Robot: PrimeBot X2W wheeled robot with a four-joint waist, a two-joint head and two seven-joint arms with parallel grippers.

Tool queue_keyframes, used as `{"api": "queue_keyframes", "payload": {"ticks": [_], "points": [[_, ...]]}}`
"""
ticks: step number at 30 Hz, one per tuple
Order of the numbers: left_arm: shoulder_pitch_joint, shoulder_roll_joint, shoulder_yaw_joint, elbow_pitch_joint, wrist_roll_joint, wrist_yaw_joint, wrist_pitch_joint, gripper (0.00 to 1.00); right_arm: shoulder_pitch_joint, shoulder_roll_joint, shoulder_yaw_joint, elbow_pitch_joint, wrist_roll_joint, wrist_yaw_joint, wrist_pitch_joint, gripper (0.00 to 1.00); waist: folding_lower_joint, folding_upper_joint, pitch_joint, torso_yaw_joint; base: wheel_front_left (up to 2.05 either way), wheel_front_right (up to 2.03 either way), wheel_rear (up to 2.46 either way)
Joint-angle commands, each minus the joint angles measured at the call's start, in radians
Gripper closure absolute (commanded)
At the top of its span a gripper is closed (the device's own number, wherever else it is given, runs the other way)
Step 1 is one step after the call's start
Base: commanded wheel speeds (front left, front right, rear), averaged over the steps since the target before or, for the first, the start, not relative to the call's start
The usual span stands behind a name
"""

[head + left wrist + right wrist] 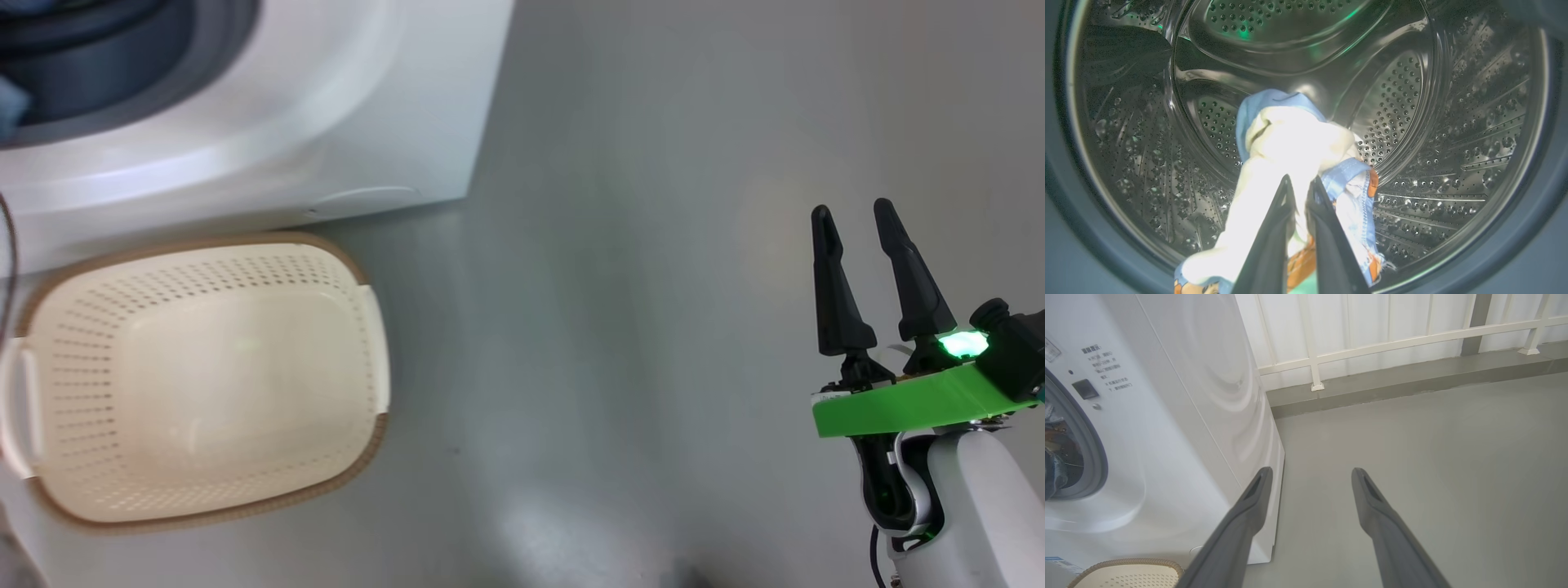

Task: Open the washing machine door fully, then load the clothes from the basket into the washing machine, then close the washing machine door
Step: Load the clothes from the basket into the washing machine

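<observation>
Your left hand is pinching a bundle of light blue fabric with cream and orange patches, its two long dark fingers pressing nearly together on the cloth. You are holding that bundle inside the perforated steel drum of the white box-shaped front-loading washing machine, about at the middle of the drum's round mouth. The cream part is bulging up past the fingertips toward the drum's back wall. A blue hem with orange trim is hanging down on the right side of the left wrist view. You cannot tell whether the cloth is touching the drum's lower wall, since its bottom end is running off that view's lower edge. The grey-blue rubber seal is ringing the opening.

The cream perforated plastic basket with a brown woven-look rim is standing on the smooth grey floor, just in front of the machine's lower front edge, its pale bottom facing up at you.

Your right hand is hovering well apart from the basket, over the floor past the machine's front corner, its fingers spreading wide. In the right wrist view they are pointing along the machine's side panel toward a white railing at the floor's far edge, and a blue label is showing low on the machine's front, just beside the basket.
</observation>
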State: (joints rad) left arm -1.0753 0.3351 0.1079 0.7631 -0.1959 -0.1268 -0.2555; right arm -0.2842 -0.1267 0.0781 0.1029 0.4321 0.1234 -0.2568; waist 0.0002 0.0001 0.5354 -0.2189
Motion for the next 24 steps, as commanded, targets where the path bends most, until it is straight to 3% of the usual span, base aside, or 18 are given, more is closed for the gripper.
{"api": "queue_keyframes", "payload": {"ticks": [1, 11, 13, 14, 15, 16, 24], "points": [[-0.035, 0.059, 0.011, -0.017, 0.016, 0.002, -0.006, 1.00, -0.009, -0.003, 0.021, -0.024, 0.011, 0.007, -0.005, 0.00, -0.0002, -0.0001, 0.046, -0.047, 0.00, 0.00, 0.00], [-0.121, 0.082, 0.028, -0.077, 0.068, 0.005, -0.006, 1.00, -0.022, 0.011, 0.029, -0.027, 0.014, 0.007, -0.005, 0.00, -0.0002, -0.0001, 0.071, -0.087, 0.00, 0.00, 0.00], [-0.110, 0.088, 0.027, -0.050, 0.080, 0.004, -0.006, 0.82, -0.019, 0.013, 0.030, -0.027, 0.013, 0.007, -0.005, 0.00, -0.0002, -0.0001, 0.067, -0.090, 0.00, 0.00, 0.00], [-0.105, 0.088, 0.032, -0.028, 0.079, 0.006, -0.006, 0.58, -0.017, 0.013, 0.031, -0.027, 0.012, 0.007, -0.005, 0.00, -0.0002, -0.0001, 0.065, -0.090, 0.00, 0.00, 0.00], [-0.105, 0.088, 0.032, -0.028, 0.079, 0.006, -0.006, 0.58, -0.017, 0.013, 0.031, -0.027, 0.012, 0.007, -0.005, 0.00, -0.0002, -0.0001, 0.065, -0.090, 0.00, 0.00, 0.00], [-0.101, 0.087, 0.037, -0.009, 0.078, 0.008, -0.006, 0.00, -0.014, 0.013, 0.031, -0.027, 0.012, 0.007, -0.005, 0.00, -0.0002, -0.0001, 0.063, -0.090, 0.00, 0.00, 0.00], [-0.078, 0.078, 0.067, 0.059, 0.074, 0.018, -0.006, 0.00, -0.009, 0.005, 0.035, -0.026, 0.009, 0.007, -0.005, 0.00, -0.0002, -0.0001, 0.042, -0.077, 0.00, 0.00, 0.00]]}}
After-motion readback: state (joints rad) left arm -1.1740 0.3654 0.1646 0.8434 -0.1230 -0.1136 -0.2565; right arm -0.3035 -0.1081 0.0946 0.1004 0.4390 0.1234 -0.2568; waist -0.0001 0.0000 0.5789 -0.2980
